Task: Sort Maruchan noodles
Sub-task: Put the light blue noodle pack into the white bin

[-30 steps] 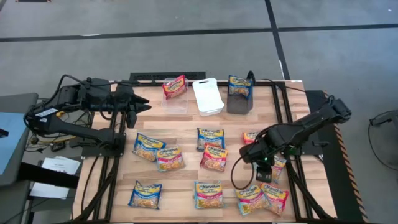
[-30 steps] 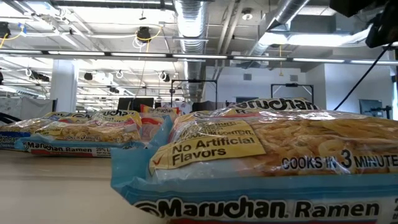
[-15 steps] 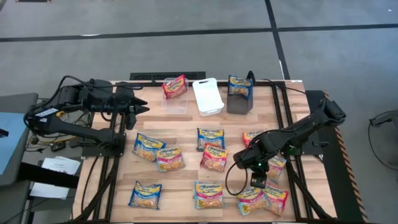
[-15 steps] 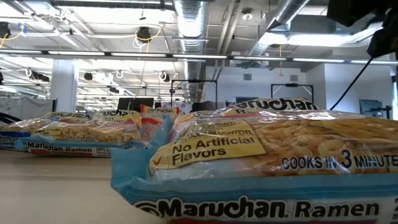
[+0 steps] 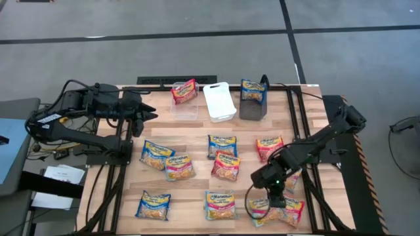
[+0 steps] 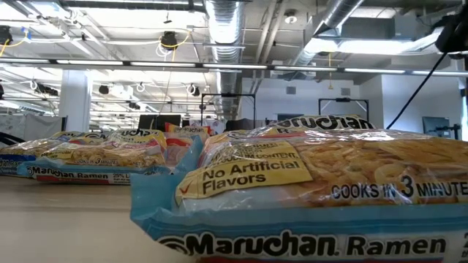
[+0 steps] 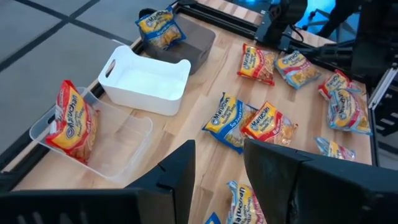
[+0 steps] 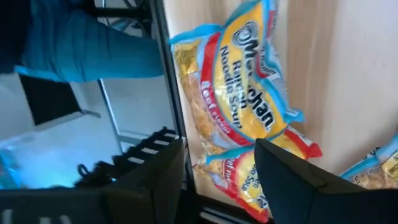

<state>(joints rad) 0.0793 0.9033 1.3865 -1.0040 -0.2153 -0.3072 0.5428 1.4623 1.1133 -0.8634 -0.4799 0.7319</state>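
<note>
- High view: wooden slatted tabletop [image 5: 197, 187] strewn with glossy square Maruchan noodle packets.
- Along the far edge, three bins side by side: clear plastic bin [image 5: 186, 105] at left holding a red packet [image 5: 184, 90]; white plastic bin [image 5: 219, 101] in the middle; dark rectangular bin [image 5: 252, 105] at right holding a blue and yellow packet [image 5: 252, 90].
- Loose on the boards: blue and yellow packet [image 5: 156, 154] partly under a pink-edged packet [image 5: 178, 167] at left centre; blue packet [image 5: 222, 145] just beyond a red packet [image 5: 226, 165] in the middle; red packet [image 5: 268, 147] right of centre.
- Along the near edge: blue packet [image 5: 153, 204] at left, light blue and pink packet [image 5: 220, 204] in the middle, a cluster of packets [image 5: 292, 210] near right.
- Right pincer [image 5: 273, 195] low over that near-right cluster, fingers spread apart, gripping nothing; right wrist view past the dark fingers [image 8: 155, 180] onto a yellow, red and blue packet [image 8: 239, 106] lying flat at the tabletop edge, another red-edged packet [image 8: 249, 183] partly beneath it.
- Left pincer [image 5: 143, 113] raised over the far left corner, near the clear bin, well apart from the loose packets; fingers [image 7: 177, 180] partly apart with nothing between them.
- Low view: filled by a light blue packet [image 6: 307, 190] close up, more packets [image 6: 95, 157] behind at left.
</note>
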